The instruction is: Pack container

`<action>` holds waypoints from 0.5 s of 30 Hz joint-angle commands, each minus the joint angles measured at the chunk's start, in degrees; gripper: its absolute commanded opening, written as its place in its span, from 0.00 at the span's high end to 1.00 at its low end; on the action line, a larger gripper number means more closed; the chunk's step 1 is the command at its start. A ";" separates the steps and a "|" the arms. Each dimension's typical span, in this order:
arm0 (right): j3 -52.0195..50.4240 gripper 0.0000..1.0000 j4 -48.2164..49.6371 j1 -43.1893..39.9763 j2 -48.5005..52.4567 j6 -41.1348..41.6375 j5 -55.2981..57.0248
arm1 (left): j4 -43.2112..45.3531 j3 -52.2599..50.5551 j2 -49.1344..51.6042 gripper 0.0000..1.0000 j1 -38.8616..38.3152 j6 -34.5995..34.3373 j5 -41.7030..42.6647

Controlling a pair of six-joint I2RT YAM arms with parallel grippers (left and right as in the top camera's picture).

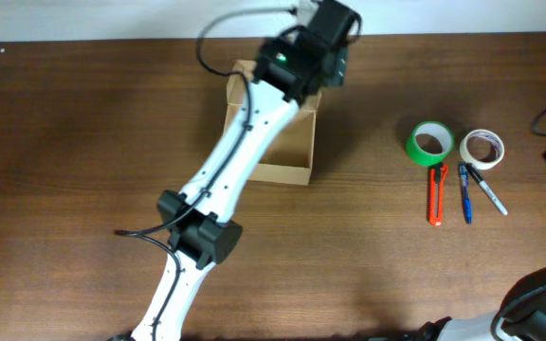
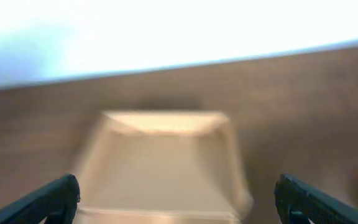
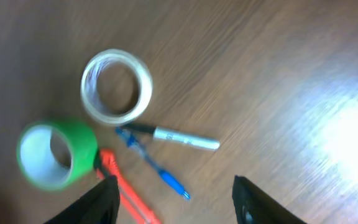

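container [image 1: 282,174] is on the desk [image 1: 83,114], left of centre toward the far edge. Tan cardboard, top open, inside floor showing to the right of the arm. left arm [image 1: 224,166] runs diagonally from the near-left edge up across the container's left half, with its wrist head over the far-right corner. On the left wrist cam the container is dead ahead and blurred, framed by the two black fingertips [image 2: 58,198] at the bottom corners. left jaws wide apart; can't tell if they touch the cardboard. Loose items are well right of the container. green tape roll [image 1: 429,144] and clear tape roll [image 1: 482,148] lie flat side by side, green on the left. On their near side are the orange box cutter [image 1: 436,194], blue pen [image 1: 464,192] and a silver marker [image 1: 488,192] with a dark cap. Cutter's far end is touching or just beside the green roll, and the pen and marker start just beside the clear roll, marker angled right. right arm [image 1: 538,303] is only partly in the overhead, at the near-right corner. Right wrist cam looks down on the same group. right jaws apart, fingertips [image 3: 104,202] at the bottom of frame, the cutter passing just beside that one.
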 commanded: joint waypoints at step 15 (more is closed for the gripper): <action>1.03 0.43 10.16 26.40 9.60 11.37 6.21 | -14.14 3.23 0.02 0.00 35.85 4.07 4.24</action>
